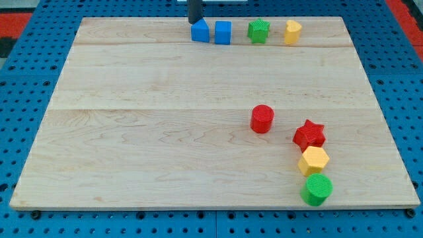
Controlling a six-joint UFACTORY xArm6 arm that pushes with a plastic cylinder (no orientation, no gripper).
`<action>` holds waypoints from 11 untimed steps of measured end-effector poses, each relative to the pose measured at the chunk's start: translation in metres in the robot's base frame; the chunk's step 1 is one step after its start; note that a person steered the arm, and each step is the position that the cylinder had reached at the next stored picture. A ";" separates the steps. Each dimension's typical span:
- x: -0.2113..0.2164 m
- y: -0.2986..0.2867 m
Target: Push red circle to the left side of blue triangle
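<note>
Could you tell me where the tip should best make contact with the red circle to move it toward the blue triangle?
Probably its lower-right side: the red circle must travel up-left past the blue triangle. My tip sits by that triangle.

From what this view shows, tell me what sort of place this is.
Probably a robotics lab bench set up for pushing trials: a wooden board lies on blue perforated panels, small coloured blocks like the red circle sit on it, and my tip rests by the blue triangle.

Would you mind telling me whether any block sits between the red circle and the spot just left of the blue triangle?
Nothing visible does. The red circle has bare board up to the blue triangle; my tip is at the triangle's top edge.
</note>
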State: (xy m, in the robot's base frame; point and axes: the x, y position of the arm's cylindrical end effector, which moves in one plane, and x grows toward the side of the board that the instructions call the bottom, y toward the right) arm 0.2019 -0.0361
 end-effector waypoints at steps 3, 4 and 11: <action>0.002 0.016; 0.000 -0.013; 0.248 0.164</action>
State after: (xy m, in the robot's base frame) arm 0.4497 0.1277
